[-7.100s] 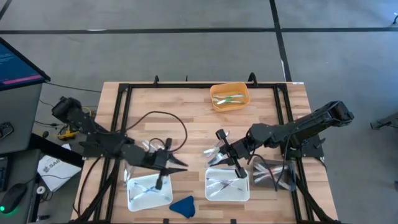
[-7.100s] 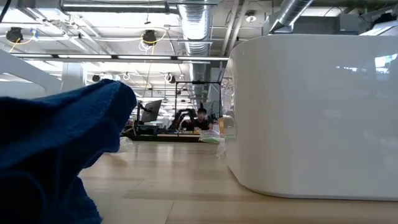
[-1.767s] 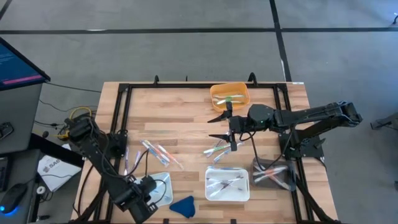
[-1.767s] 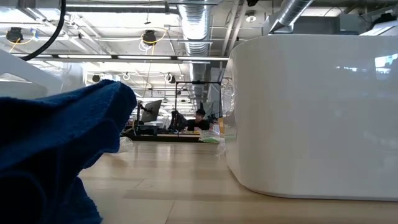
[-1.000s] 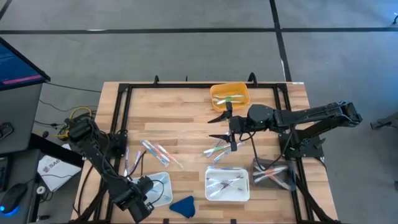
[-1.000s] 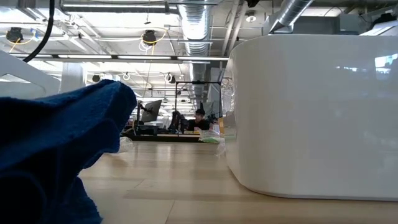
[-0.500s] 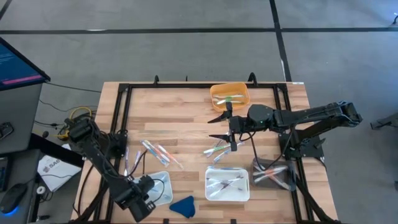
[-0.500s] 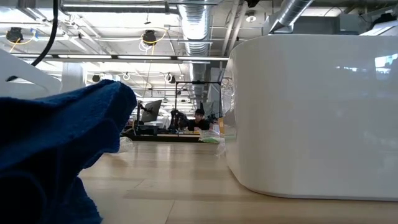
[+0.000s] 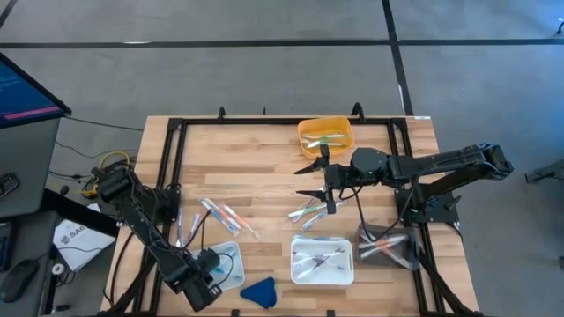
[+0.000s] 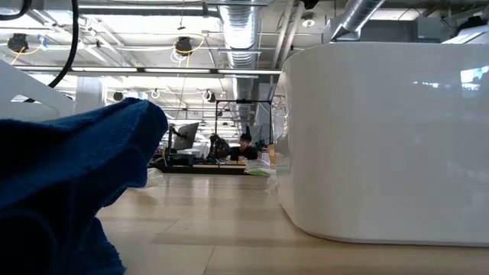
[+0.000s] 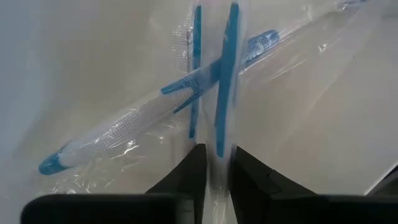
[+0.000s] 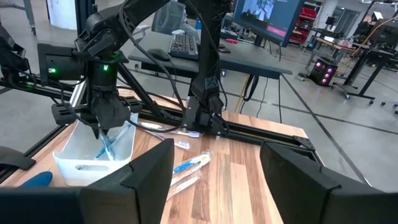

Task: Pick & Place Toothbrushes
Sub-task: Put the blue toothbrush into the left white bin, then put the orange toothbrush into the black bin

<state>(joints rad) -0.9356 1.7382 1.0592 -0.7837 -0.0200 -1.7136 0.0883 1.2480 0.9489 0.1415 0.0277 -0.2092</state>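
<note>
Left gripper (image 9: pixel 214 267), lower left, inside white tray (image 9: pixel 231 253): narrowly parted fingers (image 11: pixel 186 174) astride wrapped blue toothbrush (image 11: pixel 225 68). Right gripper (image 9: pixel 315 182), frame centre: spread wide, empty, above loose toothbrushes (image 9: pixel 308 211).

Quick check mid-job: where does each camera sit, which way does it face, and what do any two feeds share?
High: overhead, straight down; both arms, left gripper in the white tray.
Low: table height, level; blue cloth, white bin; no arm.
Left wrist: in that tray, own fingers astride a wrapped toothbrush.
Right wrist: faces the left arm; right gripper open.
Shared: that tray.
</note>
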